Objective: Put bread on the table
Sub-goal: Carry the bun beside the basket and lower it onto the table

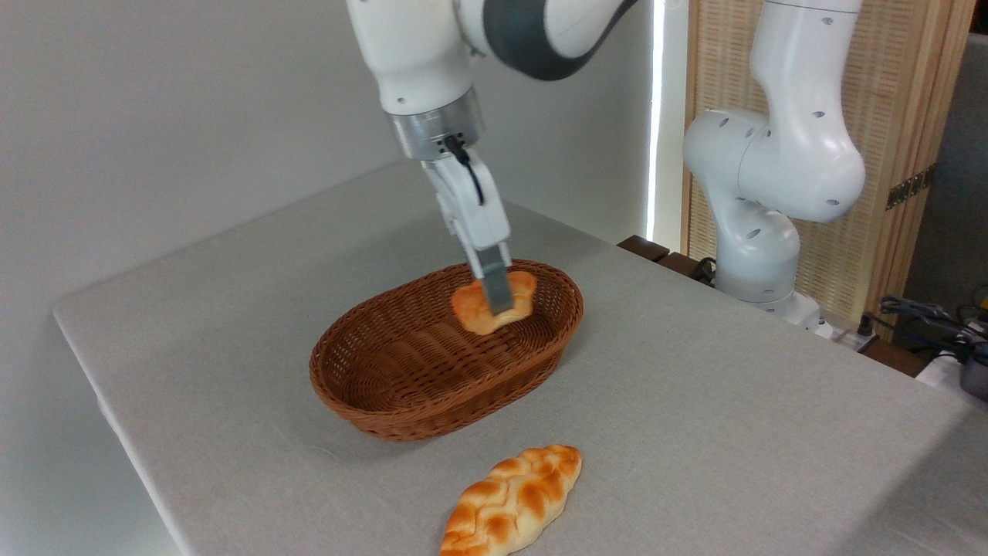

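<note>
The bread [471,309], a small orange-golden bun, is held in the air over the far right end of the brown wicker basket [363,417]. My gripper [502,307] reaches down over the basket and is shut on the bread. One grey finger [498,289] shows in front of the bun; the other is hidden behind it. The bun looks tilted. The table [733,401] is a large top covered in light grey cloth, and the basket stands near its middle.
A longer braided golden loaf [513,502] lies on the cloth in front of the basket, near the front edge. The arm's white base [764,232] stands at the back right, with cables and dark gear beyond the table's right edge.
</note>
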Robot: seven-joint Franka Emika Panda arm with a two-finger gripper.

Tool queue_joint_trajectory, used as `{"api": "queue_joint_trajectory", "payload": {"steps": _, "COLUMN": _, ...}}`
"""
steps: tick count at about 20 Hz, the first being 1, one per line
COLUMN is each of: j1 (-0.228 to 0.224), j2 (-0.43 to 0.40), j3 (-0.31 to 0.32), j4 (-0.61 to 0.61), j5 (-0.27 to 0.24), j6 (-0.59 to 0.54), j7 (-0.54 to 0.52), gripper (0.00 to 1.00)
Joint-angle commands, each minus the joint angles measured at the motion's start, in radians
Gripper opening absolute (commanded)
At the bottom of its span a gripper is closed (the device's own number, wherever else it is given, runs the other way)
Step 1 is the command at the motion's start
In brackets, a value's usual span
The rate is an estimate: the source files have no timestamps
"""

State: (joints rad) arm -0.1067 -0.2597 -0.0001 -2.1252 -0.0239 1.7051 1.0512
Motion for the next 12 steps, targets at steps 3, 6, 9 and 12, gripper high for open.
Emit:
{"api": "queue_joint_trajectory", "payload": {"steps": 3, "j1": 0.001, "j2": 0.014, "j3": 0.132, "j4": -0.025, "j5": 0.179, "j6": -0.091, "j7": 0.268, "gripper": 0.33}}
{"api": "queue_joint_trajectory", "payload": {"steps": 6, "j1": 0.001, "j2": 0.034, "j3": 0.206, "j4": -0.07, "j5": 0.185, "j6": -0.038, "j7": 0.279, "gripper": 0.39}}
{"api": "queue_joint_trajectory", "payload": {"steps": 9, "j1": 0.002, "j2": 0.042, "j3": 0.227, "j4": -0.114, "j5": 0.185, "j6": 0.053, "j7": 0.283, "gripper": 0.82}}
{"api": "queue_joint_trajectory", "payload": {"steps": 12, "j1": 0.001, "j2": 0.053, "j3": 0.23, "j4": -0.127, "j5": 0.185, "j6": 0.088, "j7": 0.283, "gripper": 0.93}}
